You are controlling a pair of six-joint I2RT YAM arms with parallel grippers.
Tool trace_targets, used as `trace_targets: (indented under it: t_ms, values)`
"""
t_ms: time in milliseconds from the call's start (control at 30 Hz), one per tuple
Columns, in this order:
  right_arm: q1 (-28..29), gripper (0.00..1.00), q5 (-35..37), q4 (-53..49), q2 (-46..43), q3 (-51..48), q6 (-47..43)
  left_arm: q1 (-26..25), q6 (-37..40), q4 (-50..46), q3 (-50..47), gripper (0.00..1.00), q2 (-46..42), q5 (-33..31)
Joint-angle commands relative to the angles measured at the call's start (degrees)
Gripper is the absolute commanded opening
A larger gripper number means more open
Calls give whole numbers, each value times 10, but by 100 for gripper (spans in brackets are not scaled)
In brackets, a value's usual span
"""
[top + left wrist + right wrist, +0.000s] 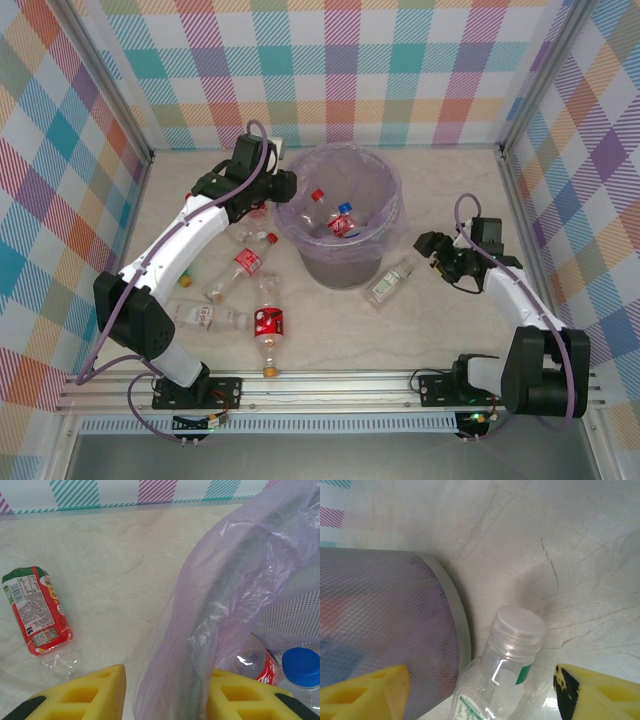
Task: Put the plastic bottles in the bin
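Observation:
The bin (pixel 385 215) stands mid-table, a grey mesh bucket lined with a lavender bag (pixel 225 580). Inside lie a red-labelled bottle (pixel 318 197) and a blue-capped bottle (pixel 345 213); the wrist view shows them as the red label (pixel 265 664) and the blue cap (pixel 301 666). My left gripper (pixel 290 185) is open, its jaws straddling the bin's left rim and bag fold (pixel 167 695). My right gripper (pixel 428 246) is open over a clear white-capped bottle (pixel 392 283) that lies against the bin's outer wall (pixel 395 630). The bottle's neck (pixel 517 630) is not yet between the yellow fingers (pixel 370 687).
Several bottles lie on the table left of the bin: two red-labelled ones (pixel 247 263) (pixel 268 325), a clear one (pixel 205 317) and a yellow-capped one (pixel 185 280). A red-and-green labelled bottle (pixel 37 612) lies near the left gripper. Checked walls enclose the table.

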Motion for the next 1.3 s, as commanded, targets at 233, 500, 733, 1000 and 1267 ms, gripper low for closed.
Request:
trace_targets:
  t_ms: [233, 500, 733, 1000, 1267]
  values:
    - [37, 73, 15, 62, 69, -12, 24, -1, 19, -63, -15, 39, 21, -8]
    - [59, 76, 21, 89, 108, -16, 38, -1, 23, -62, -15, 39, 21, -11]
    - [80, 76, 27, 108, 132, -17, 53, -1, 23, -62, -16, 39, 24, -11]
    - [87, 72, 32, 123, 146, -30, 60, -1, 24, -61, -17, 39, 22, -12]
    - [87, 65, 48, 121, 136, -43, 59, -1, 24, -62, -17, 39, 21, -14]
